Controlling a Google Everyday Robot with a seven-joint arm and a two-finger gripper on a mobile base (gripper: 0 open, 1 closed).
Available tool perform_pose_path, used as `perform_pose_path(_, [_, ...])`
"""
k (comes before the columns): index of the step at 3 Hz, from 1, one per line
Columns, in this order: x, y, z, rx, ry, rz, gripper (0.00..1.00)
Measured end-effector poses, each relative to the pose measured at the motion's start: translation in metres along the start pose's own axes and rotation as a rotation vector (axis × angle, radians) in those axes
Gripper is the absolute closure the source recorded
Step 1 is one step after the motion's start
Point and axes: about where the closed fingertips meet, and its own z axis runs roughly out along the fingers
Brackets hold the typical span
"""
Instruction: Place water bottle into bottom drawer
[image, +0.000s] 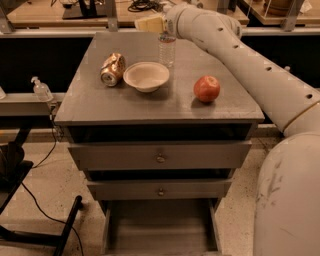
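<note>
We found the gripper (151, 24) at the far edge of the cabinet top (150, 107), level with the cap of the water bottle (167, 49) and just beside it. We could not tell whether the pincer was wide, narrow or gripping the bottle.

The water bottle stood upright at the back of the cabinet top, behind the bowl (146, 76). A crushed can (112, 69) lay to the bowl's left and an apple (207, 88) sat near the front right. The bottom drawer (107, 231) was pulled out at floor level, well apart from the bottle, beneath two higher drawers (125, 156).

In our judgement the step in hand was the grasp at the bottle's top, with no part of the transfer yet done. The next move calls for a confirmed hold near the cap and a straight lift clear of the surface. The arm would then carry the bottle forward past the bowl and apple, and lower it in front of the higher drawers into the tray. We note a tipping risk, since the bottle is tall and light.
</note>
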Motion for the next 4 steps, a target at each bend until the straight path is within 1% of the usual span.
perform_pose_path(1, [0.012,0.004,-0.002,0.013,0.019,0.042,0.16])
perform_pose_path(2, [0.021,0.008,-0.002,0.014,0.029,0.071,0.39])
perform_pose_path(3, [0.025,0.012,0.0,0.004,0.029,0.088,0.63])
perform_pose_path(4, [0.02,0.01,-0.002,0.001,-0.003,0.108,0.85])
